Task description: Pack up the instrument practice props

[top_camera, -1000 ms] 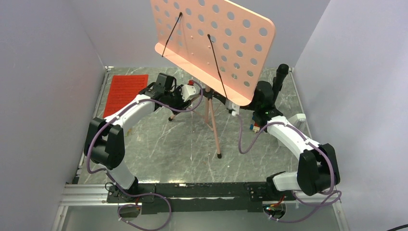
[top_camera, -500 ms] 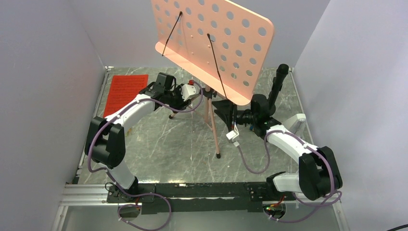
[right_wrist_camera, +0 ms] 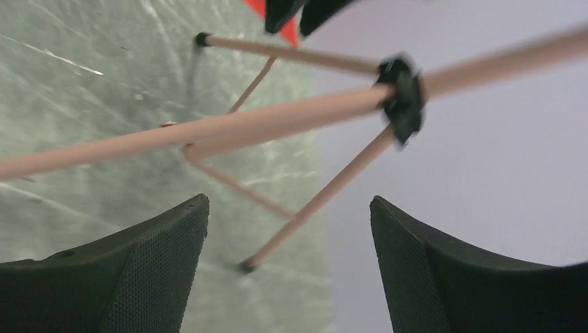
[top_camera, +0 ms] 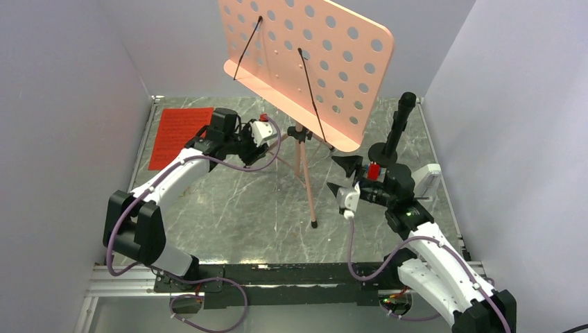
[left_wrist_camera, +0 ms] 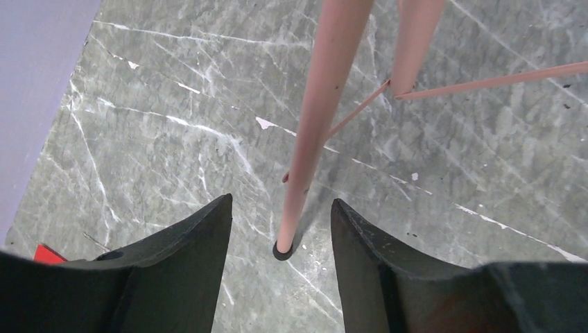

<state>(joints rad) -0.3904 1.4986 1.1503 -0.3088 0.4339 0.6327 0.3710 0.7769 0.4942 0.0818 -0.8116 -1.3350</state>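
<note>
The stand [top_camera: 310, 66] is upright on its tripod mid-table [top_camera: 236, 208], desk raised and legs spread, so none of it is folded yet; the change you should note is at the right gripper [top_camera: 341, 175]; a second ago it sat shut up by the desk's lower edge, and now it has let go, dropped and drawn back toward its own base; its jaws stand wide with nothing between them, and its wrist view looks across at the hub [right_wrist_camera: 401, 97] and legs from a short way off; the stand has barely shifted through that release, so whatever the right arm tried at the desk seems finished or abandoned, and folding remains to be done; the left gripper [left_wrist_camera: 281, 208] has moved only slightly; its jaws are open and well above the table, one leg's foot showing beyond them, so it holds nothing; the sheets [top_camera: 182, 132] lie flat at the far left; what looks like the metronome [top_camera: 426, 177] sits by the right wall; both are unpacked.
</note>
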